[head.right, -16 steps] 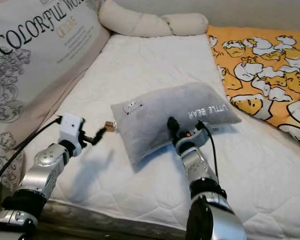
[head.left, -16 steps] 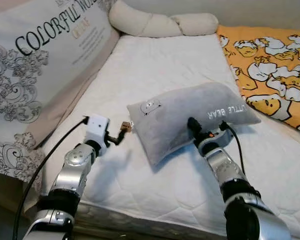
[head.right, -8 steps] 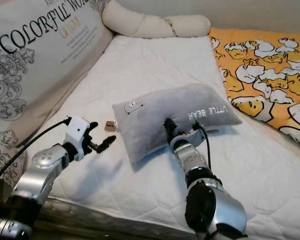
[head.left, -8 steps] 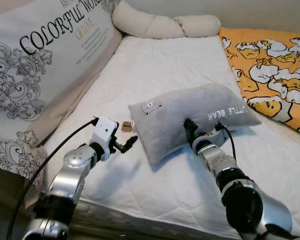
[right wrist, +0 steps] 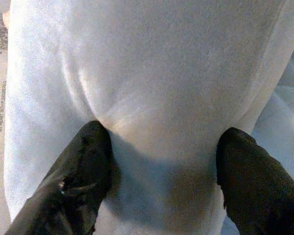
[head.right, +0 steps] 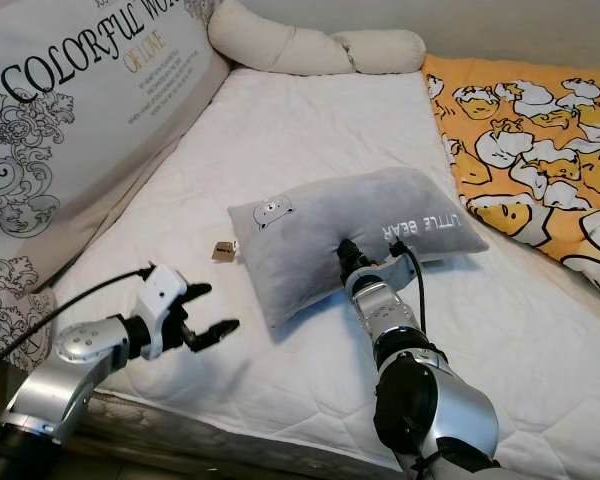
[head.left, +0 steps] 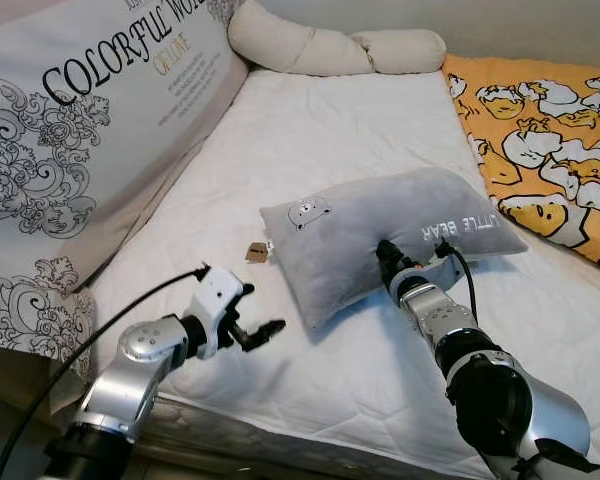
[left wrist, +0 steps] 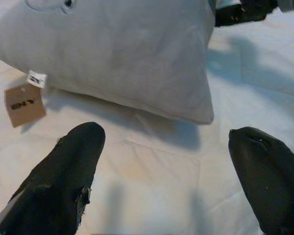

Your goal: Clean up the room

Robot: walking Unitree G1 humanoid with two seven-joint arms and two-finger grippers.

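A grey "Little Bear" pillow [head.left: 380,225] lies on the white mattress [head.left: 310,130], with a brown paper tag [head.left: 257,251] at its left corner. My right gripper [head.left: 385,250] presses into the pillow's near edge. In the right wrist view, its fingers [right wrist: 83,166] stand apart, with the grey fabric [right wrist: 157,73] bulging between them. My left gripper [head.left: 262,308] hovers open over the mattress, near the front edge and short of the pillow. The left wrist view looks past that gripper [left wrist: 166,132] at the pillow's corner [left wrist: 137,54] and the tag [left wrist: 24,104].
A large printed cushion [head.left: 80,130] leans along the left side. A cream knotted bolster [head.left: 330,45] lies at the far end. An orange cartoon-print blanket [head.left: 550,130] covers the right side. The mattress's front edge [head.left: 280,430] runs just below my arms.
My left gripper has drawn back from the pillow's tag toward the front edge, staying open. My right gripper stays pressed into the pillow. The camera has shifted slightly.
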